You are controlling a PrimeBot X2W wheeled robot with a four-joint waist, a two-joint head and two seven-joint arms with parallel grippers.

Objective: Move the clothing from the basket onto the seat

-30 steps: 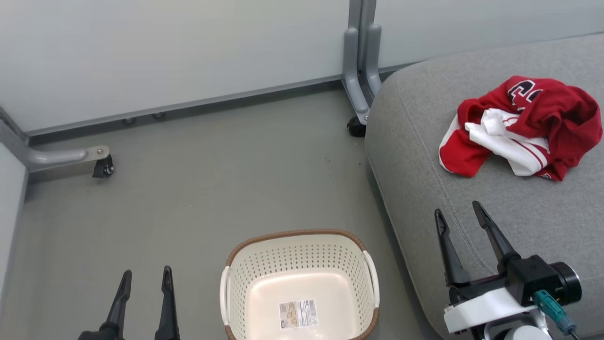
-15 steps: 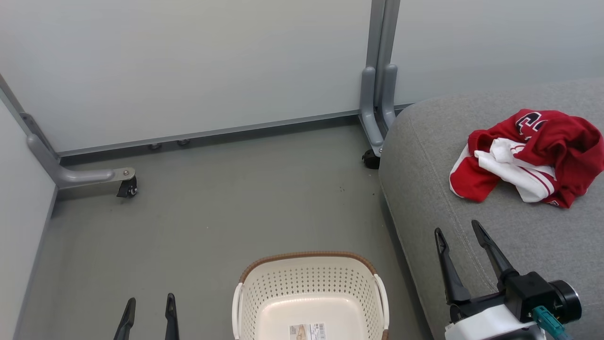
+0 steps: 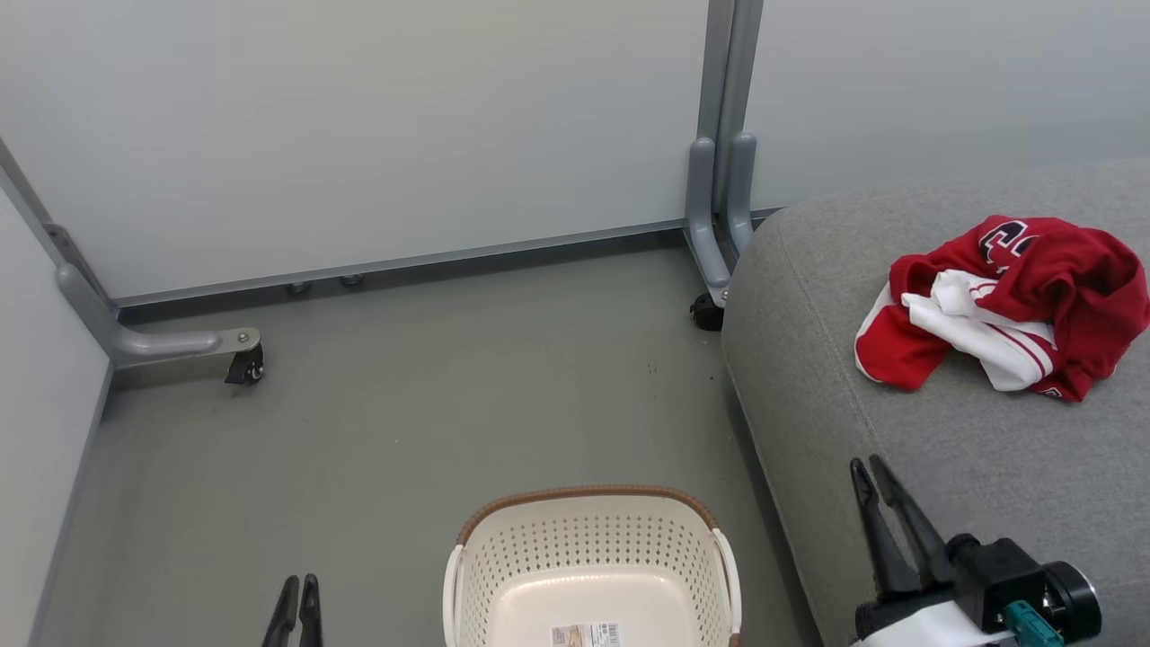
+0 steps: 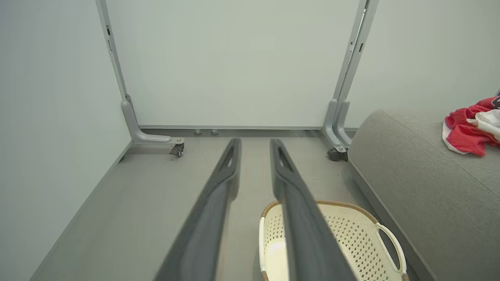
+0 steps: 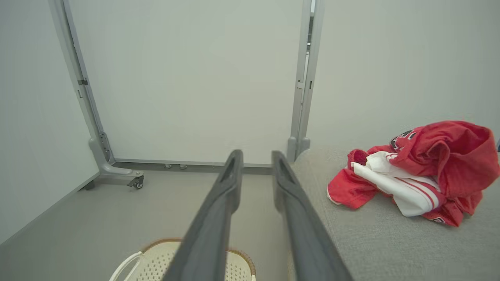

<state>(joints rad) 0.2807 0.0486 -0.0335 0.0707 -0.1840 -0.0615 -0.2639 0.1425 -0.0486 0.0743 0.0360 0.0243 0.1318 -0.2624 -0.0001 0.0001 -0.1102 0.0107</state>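
Crumpled red-and-white sports clothing (image 3: 1006,305) lies on the light-grey fabric seat (image 3: 898,467); cream perforated plastic basket (image 3: 588,544) on floor (image 3: 404,431), visible part empty. Task looks incomplete. Left gripper (image 3: 298,584) and right gripper (image 3: 866,463): fingers slightly apart, gripping nothing.

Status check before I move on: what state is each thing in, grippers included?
clothing: bunched in one heap on the seat.
basket: upright on the floor, no clothing inside.
seat: carrying the clothing heap.
left gripper: fingers narrowly apart, holding nothing.
right gripper: fingers narrowly apart, holding nothing.
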